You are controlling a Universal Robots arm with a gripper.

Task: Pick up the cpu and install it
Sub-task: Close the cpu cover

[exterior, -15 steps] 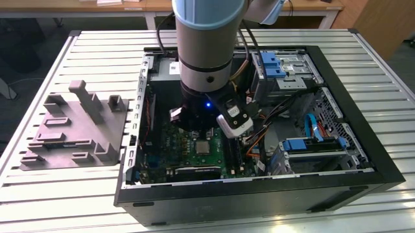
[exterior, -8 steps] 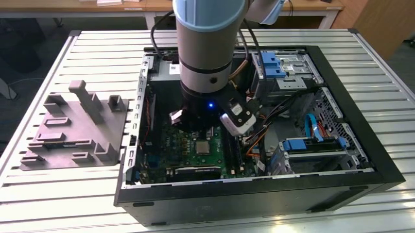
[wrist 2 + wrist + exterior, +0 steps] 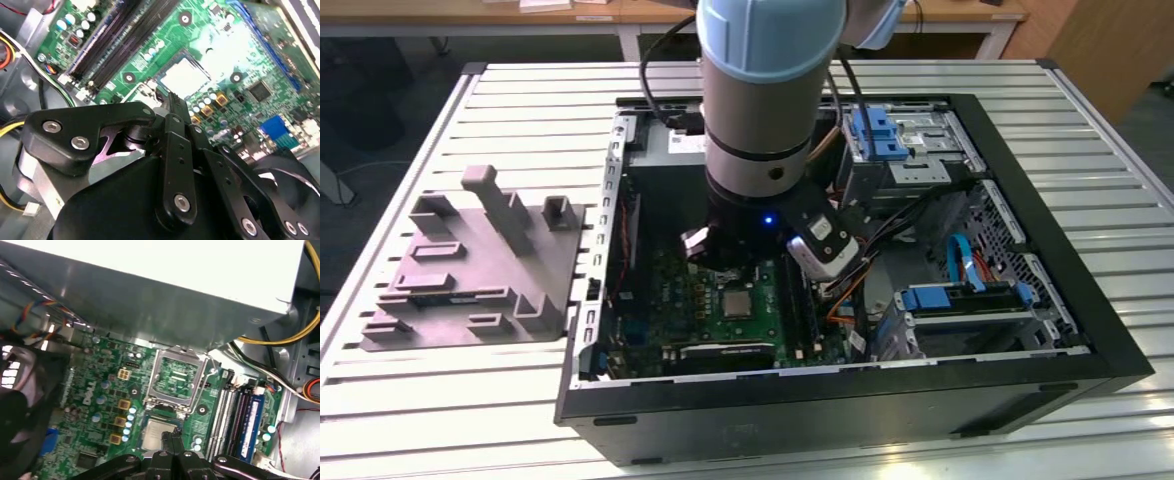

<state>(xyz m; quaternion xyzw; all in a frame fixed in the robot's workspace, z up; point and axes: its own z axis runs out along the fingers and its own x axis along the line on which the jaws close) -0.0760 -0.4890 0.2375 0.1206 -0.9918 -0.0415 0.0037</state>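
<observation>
Nearest me: black computer case (image 3: 854, 395) lying on its side, open, on the slatted metal table (image 3: 454, 420). Green motherboard (image 3: 720, 330) sits flat on the case floor.

cpu (image 3: 738, 301) is flat in its socket in the middle of the board, silvery top up. Both wrist views show it just below the fingertips (image 3: 184, 78) (image 3: 156, 434).

gripper (image 3: 172, 102) (image 3: 173, 436) hangs right over the cpu. Fingers are drawn together, barely a slit between the tips, nothing clamped in them. Can't tell if the tips touch the chip's top.

Just beside the cpu in the first wrist view, the socket's metal load frame (image 3: 175, 377) is swung open, with board showing through it. Memory slots (image 3: 235, 412) run alongside the socket.

The arm (image 3: 761, 100) comes down into the case from above and covers the far part of the board.

On the exterior view's left, outside the case: grey moulded tray (image 3: 467, 280) with upright posts, on the table, well apart from the gripper.

Far corner of the case, on the exterior view's right: drive cages with blue latches (image 3: 881, 135). Beyond the table: wooden desks (image 3: 587, 15).
</observation>
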